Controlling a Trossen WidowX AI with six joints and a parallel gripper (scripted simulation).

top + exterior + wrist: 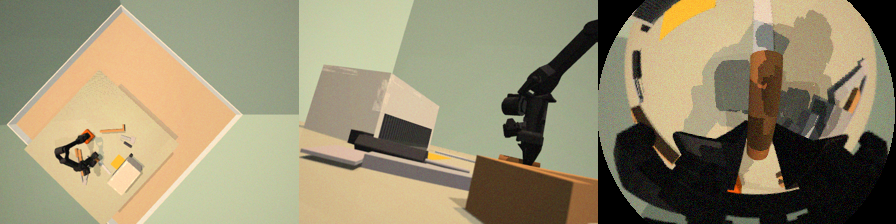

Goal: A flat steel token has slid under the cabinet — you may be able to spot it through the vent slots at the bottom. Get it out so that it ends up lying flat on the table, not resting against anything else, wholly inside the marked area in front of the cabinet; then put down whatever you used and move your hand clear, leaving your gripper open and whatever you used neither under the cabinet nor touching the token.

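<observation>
My gripper (96,157) (529,159) (759,124) is shut on the brown handle (763,96) (506,157) of a long tool. Its pale shaft reaches low over the table toward the cabinet. The pale cabinet (123,177) (373,99) stands to the right, with dark vent slots (404,130) along the bottom of its front. The yellow marked area (117,162) (437,156) (687,6) lies in front of it, just past the shaft's tip. I cannot see the steel token in any view.
An orange L-shaped rod (113,130) (518,189), a grey T-shaped tool (128,138) (411,169) and a short dark bar (127,144) (391,147) lie on the table behind the marked area. One more orange-handled stick lies under the arm near its orange base (88,134).
</observation>
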